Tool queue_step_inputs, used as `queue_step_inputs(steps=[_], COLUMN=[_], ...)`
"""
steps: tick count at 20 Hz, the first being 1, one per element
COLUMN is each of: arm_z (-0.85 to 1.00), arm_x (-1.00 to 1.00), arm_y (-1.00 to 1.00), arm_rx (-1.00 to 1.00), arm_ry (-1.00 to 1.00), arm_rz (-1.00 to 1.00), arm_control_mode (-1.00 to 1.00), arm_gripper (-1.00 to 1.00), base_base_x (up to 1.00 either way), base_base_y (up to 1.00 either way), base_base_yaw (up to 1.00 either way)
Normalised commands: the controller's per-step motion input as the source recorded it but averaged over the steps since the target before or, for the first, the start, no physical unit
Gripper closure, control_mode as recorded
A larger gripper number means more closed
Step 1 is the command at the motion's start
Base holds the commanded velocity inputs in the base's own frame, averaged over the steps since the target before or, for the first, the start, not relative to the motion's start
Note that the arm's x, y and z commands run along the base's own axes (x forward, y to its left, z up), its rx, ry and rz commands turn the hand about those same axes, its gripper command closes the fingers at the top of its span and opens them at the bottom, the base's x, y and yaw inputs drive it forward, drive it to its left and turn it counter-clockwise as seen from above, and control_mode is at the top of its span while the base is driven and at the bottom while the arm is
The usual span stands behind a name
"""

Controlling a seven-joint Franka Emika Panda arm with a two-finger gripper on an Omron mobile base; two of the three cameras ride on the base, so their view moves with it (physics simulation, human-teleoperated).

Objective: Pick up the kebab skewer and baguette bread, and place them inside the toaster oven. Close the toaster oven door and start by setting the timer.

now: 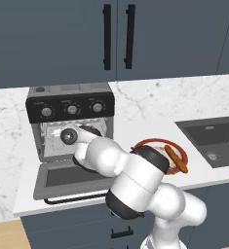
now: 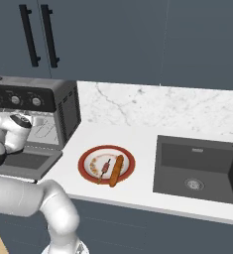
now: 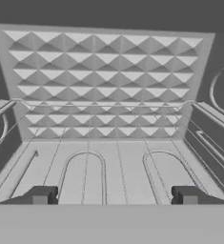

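Gripper (image 3: pixel 114 195) inside toaster oven (image 1: pixel 69 124) cavity, fingers wide apart, nothing between them. Hand view looks along wire rack (image 3: pixel 104 157) toward embossed back wall (image 3: pixel 106 81). Oven door (image 1: pixel 69 177) dropped open, flat on counter (image 2: pixel 138 144), arm reaching over it. Kebab skewer (image 2: pixel 104 169) and baguette (image 2: pixel 116 170) lie side by side on red-rimmed plate (image 2: pixel 88 155), right of oven, between oven and sink (image 2: pixel 197 168). Baguette just right of skewer.
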Motion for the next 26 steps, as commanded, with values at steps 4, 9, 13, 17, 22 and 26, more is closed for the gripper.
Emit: queue_step_inputs(steps=[4,9,13,17,22,26], arm_z=[-0.24,-0.79,-0.95,-1.00,-1.00,-0.93], arm_x=[0.36,0.11,-0.31,-0.94,-1.00,-1.00], arm_y=[0.15,0.03,0.00,0.00,0.02,0.15], arm_rx=[0.00,0.03,0.15,0.19,0.22,0.22], arm_ry=[-0.08,0.02,0.11,0.06,0.00,0.10], arm_rz=[0.00,-0.03,-0.03,-0.01,0.00,0.00], arm_control_mode=[-1.00,-1.00,-1.00,-1.00,-1.00,-1.00], arm_gripper=[-1.00,-1.00,-1.00,-1.00,-1.00,-1.00], base_base_x=[0.00,0.00,0.00,0.00,0.00,0.00], base_base_y=[0.00,0.00,0.00,0.00,0.00,0.00], base_base_yaw=[0.00,0.00,0.00,0.00,0.00,0.00])
